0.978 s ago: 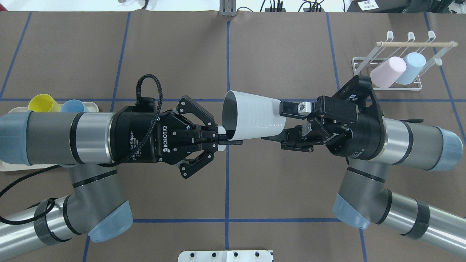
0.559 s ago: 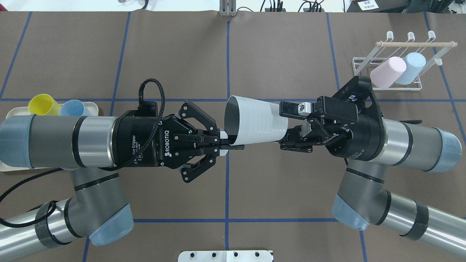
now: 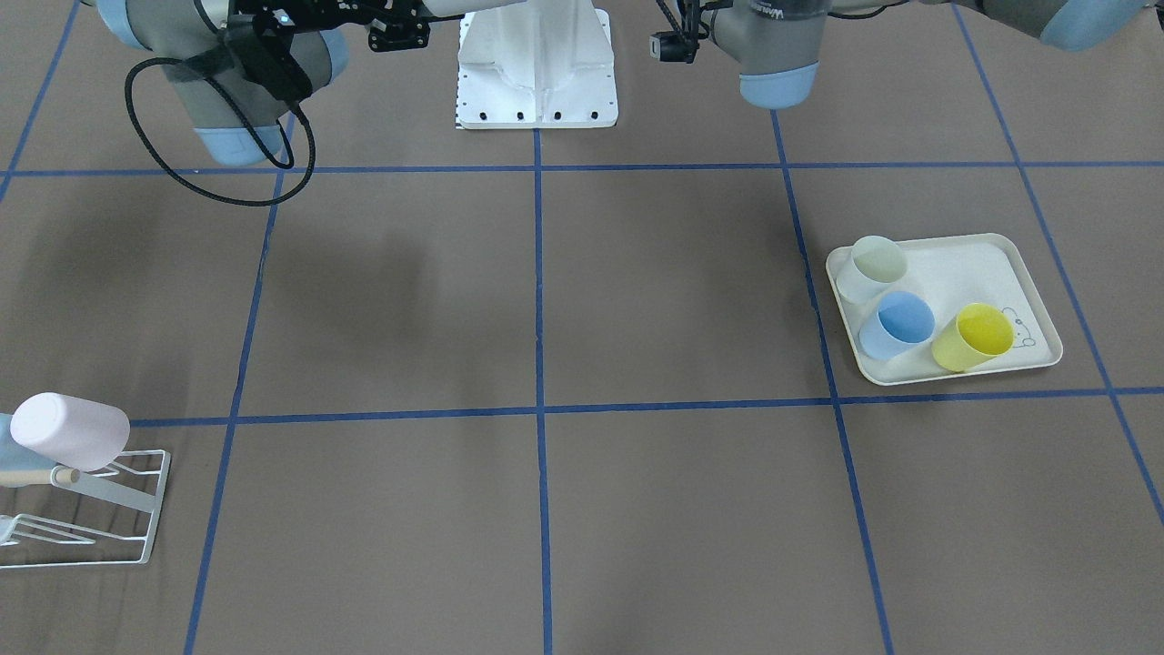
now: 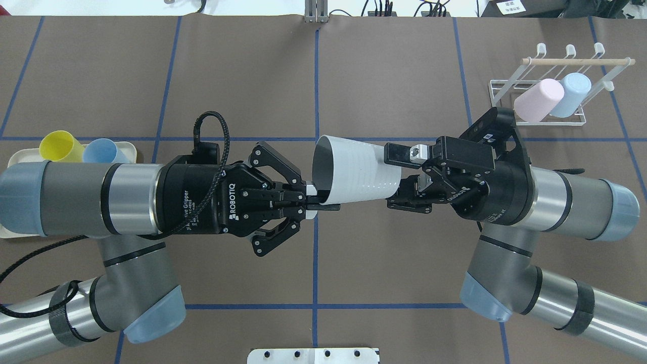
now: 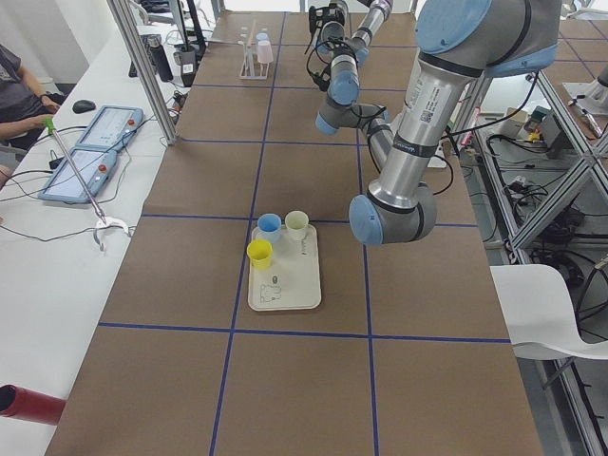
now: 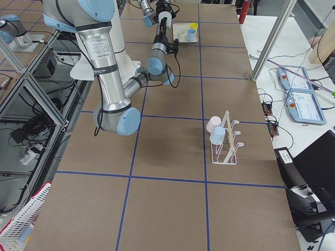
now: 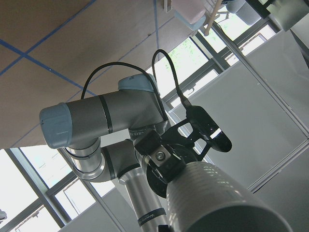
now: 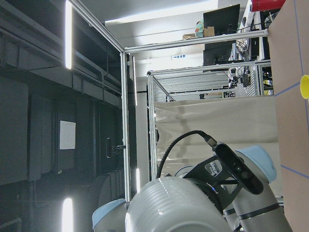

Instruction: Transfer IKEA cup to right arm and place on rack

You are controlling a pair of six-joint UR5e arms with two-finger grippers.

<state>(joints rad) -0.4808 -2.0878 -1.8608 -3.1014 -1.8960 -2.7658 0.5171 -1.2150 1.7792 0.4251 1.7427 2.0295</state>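
The IKEA cup (image 4: 354, 169) is white and ribbed, held sideways in mid-air over the table's middle, its mouth towards my left arm. My left gripper (image 4: 323, 199) is shut on the cup's rim at its lower edge. On the right arm (image 4: 556, 197), the right gripper (image 4: 402, 177) is open, with one finger on each side of the cup's base; whether they touch it I cannot tell. The left wrist view shows the cup (image 7: 217, 198) with the right gripper beyond it. The rack (image 4: 581, 123) stands at the far right, its wooden rod (image 4: 576, 61) across the top.
A pink cup (image 4: 538, 100) and a pale blue cup (image 4: 570, 93) sit upside down on the rack. A cream tray (image 3: 964, 264) on my left holds a yellow cup (image 3: 973, 335), a blue cup (image 3: 898, 325) and a pale one (image 3: 873, 266). A person sits at the side bench (image 5: 19, 90).
My left arm has held the cup almost still. The right gripper has slid a little further over the cup's base, fingers still apart.
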